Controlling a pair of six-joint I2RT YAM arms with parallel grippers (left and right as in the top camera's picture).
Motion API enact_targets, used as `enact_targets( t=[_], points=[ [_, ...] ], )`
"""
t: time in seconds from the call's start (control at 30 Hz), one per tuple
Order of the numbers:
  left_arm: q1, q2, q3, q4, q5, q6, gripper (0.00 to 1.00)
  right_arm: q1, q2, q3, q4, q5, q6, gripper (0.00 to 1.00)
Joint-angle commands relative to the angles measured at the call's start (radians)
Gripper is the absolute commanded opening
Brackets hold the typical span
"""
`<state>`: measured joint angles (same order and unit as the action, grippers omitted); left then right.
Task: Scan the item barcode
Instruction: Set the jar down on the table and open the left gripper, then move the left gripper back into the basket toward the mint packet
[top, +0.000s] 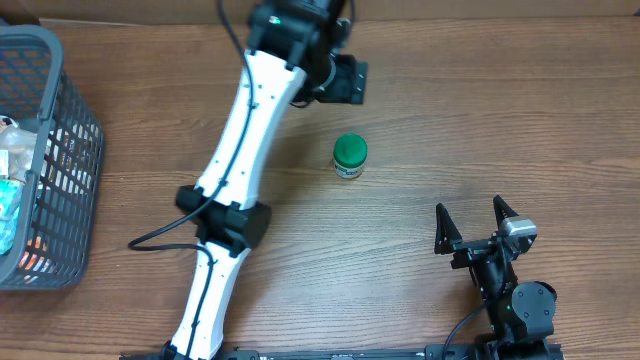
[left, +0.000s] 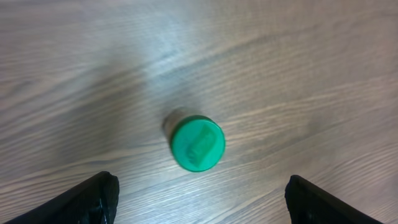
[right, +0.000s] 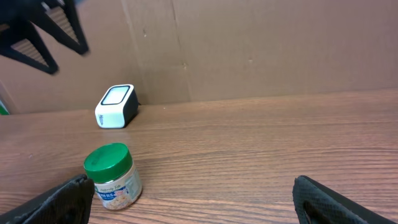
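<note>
Small green-lidded jar (right: 113, 176) upright mid-bench (top: 450, 120), free of both arms
Right gripper (top: 470, 215) nearest, jaws spread and empty; the jar beyond looks light, rigid, smooth-walled with a glossy label, likely slippery, best pinched across its round body under the lid; left gripper (left: 202, 202) hovers above, jaws apart, holding nothing; white scanner (right: 116, 106) against cardboard wall (right: 249, 50)
</note>
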<state>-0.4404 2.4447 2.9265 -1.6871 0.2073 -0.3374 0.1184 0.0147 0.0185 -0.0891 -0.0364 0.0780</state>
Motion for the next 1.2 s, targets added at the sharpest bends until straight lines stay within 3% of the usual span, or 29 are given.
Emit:
enact_targets(
  t=[0.0,0.77,1.07,1.17],
  points=[
    [0.049,-0.116,0.029,-0.003,0.023,0.016,0.87,-0.003,-0.012,-0.010,0.006,0.010,0.003,1.00],
    [0.294,-0.396,0.029,-0.003,0.019,0.084,0.91,-0.003,-0.012,-0.010,0.006,0.010,0.003,1.00],
    [0.504,-0.497,0.029,-0.003,0.014,0.098,0.93,-0.003,-0.012,-0.010,0.006,0.010,0.003,1.00],
    [0.637,-0.514,0.029,-0.003,0.015,0.055,1.00,-0.003,-0.012,-0.010,0.006,0.010,0.003,1.00]
  ],
)
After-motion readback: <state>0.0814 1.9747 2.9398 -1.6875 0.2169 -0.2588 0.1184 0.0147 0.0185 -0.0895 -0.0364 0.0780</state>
